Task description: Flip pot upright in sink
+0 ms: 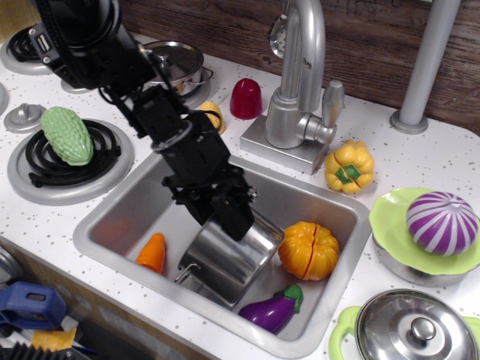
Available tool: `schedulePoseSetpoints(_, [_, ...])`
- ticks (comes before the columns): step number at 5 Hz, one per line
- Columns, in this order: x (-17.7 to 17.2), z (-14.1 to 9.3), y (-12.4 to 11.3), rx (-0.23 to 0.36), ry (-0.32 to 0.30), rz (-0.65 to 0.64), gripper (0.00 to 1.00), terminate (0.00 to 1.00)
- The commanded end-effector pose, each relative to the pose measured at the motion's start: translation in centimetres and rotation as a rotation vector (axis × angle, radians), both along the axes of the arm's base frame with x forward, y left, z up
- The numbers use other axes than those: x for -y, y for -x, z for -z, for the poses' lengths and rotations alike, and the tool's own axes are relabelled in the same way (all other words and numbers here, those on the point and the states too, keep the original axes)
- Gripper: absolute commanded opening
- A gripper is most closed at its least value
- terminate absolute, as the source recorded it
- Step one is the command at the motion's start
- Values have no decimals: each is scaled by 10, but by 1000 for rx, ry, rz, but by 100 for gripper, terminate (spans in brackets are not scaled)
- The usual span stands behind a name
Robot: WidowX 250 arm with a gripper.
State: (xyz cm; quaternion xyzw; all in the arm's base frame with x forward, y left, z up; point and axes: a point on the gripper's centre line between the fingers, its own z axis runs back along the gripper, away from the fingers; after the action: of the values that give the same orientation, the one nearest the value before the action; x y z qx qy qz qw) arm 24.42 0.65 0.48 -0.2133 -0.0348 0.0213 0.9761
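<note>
Mid-flip: gripper [234, 217] clamped on rim of pot [225, 259], tilted well over on its side in sink [112, 217] beside pumpkin [308, 250]; next, level base & let go.

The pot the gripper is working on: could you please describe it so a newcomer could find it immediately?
Look into the sink below the tall faucet. The pot leans there under the black gripper, between the carrot and the pumpkin. It is the only shiny steel thing in the basin, amid coloured vegetables.

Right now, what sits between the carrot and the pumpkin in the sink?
The pot, tilted, with the gripper at its rim, seen in the only camera view.
</note>
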Motion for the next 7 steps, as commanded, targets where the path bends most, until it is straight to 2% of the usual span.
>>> schedulePoseSetpoints(1, [4,-2,4,29,-161,-42,0,0])
schedulePoseSetpoints(2, [6,-5,4,43,-252,-41,0,0])
schedulePoseSetpoints(3, [9,-5,5,53,-288,-49,0,0])
schedulePoseSetpoints(4, [8,-4,6,65,-267,-39,100,0])
schedulePoseSetpoints(7, [8,-4,6,65,-267,-39,100,0])
